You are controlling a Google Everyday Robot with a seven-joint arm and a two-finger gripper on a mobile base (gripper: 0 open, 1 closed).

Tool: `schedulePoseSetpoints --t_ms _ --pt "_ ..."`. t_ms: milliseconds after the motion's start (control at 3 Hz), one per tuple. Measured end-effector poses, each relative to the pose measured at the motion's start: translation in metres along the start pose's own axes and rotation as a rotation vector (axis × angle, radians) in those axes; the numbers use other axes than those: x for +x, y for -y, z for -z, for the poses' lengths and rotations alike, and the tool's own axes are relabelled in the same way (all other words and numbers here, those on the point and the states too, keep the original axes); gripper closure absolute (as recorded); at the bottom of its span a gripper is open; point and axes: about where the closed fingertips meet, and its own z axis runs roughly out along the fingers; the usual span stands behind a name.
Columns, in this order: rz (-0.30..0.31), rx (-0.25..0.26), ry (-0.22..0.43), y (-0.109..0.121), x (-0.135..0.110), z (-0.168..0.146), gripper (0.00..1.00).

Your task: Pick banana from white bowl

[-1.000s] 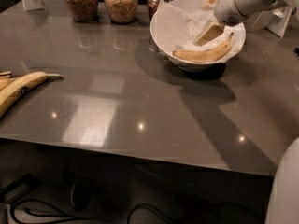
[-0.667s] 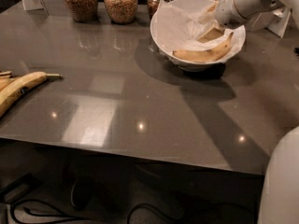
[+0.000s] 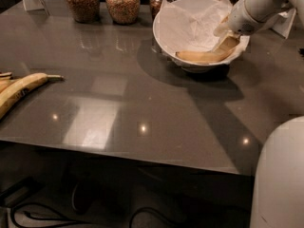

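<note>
In the camera view, a small, curved, pale-yellow banana [image 3: 202, 56] is seen lying inside the wide, round white bowl [image 3: 172, 28], near the bowl's front wall. The robot's white two-finger gripper [image 3: 226, 37] is held inside the bowl's right side, at the banana's right end. Its jaws are open, though just how wide cannot be told, and the banana is not yet held. The banana should be squeezed gently and lifted straight up, so the bowl is not dragged along.

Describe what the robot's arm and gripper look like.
The arm is a smooth, rounded white shell, with no cables or markings showing. It narrows to a pale cream-and-tan gripper, which is over the right side of the white bowl. A rounded white body part fills the lower right corner.
</note>
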Motion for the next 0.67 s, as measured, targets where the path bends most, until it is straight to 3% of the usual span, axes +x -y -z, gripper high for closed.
schedulePoseSetpoints --t_ms 667 --pt "-0.052 -0.104 -0.071 -0.0167 0.0242 -0.0022 0.50"
